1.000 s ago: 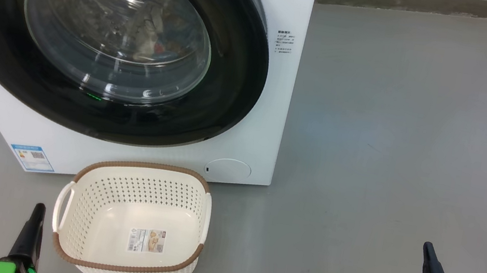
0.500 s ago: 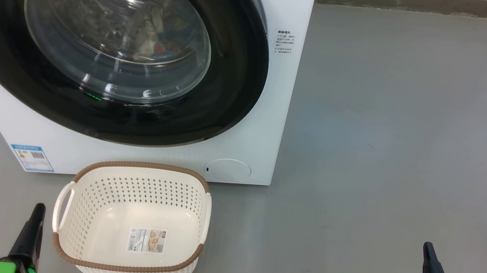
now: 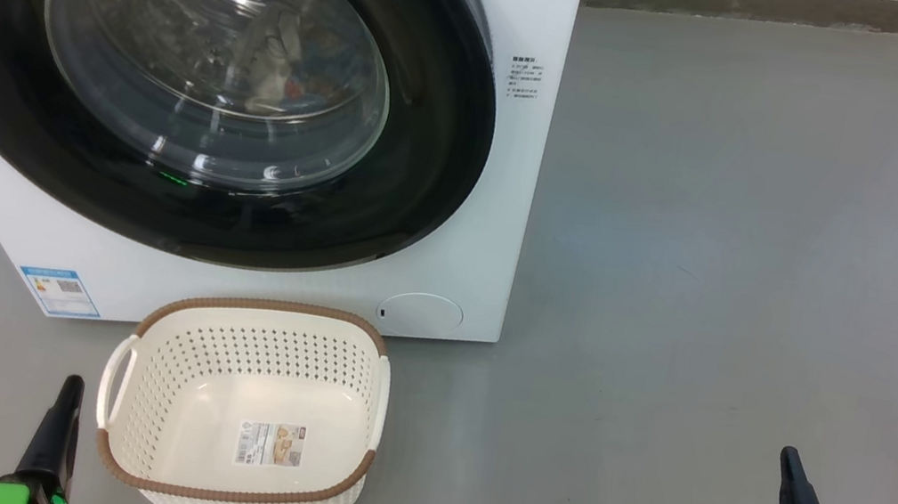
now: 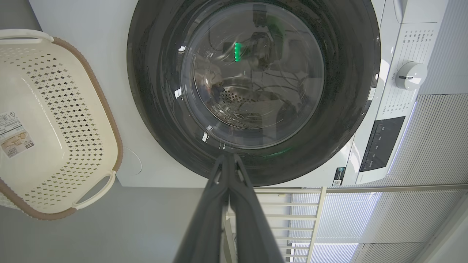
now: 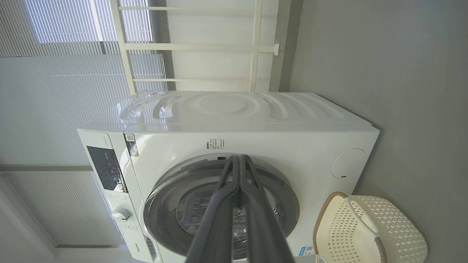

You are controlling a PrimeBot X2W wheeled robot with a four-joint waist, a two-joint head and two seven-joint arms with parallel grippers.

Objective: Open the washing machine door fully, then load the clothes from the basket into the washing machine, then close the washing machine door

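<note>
The white washing machine stands ahead with its black-rimmed round door closed flat against the front. Through the glass bowl I make out clothes inside the drum, cream and blue with an orange spot. On the floor before the machine sits the cream basket with a brown rim, holding nothing but a label. My left gripper is low at the basket's left, my right gripper far to the right. Both are shut and hold nothing; the fingers meet in the left wrist view and the right wrist view.
Bare grey floor stretches to the machine's right. A control panel with a white dial sits on the machine's top front. Window blinds and a white rail frame stand behind the machine.
</note>
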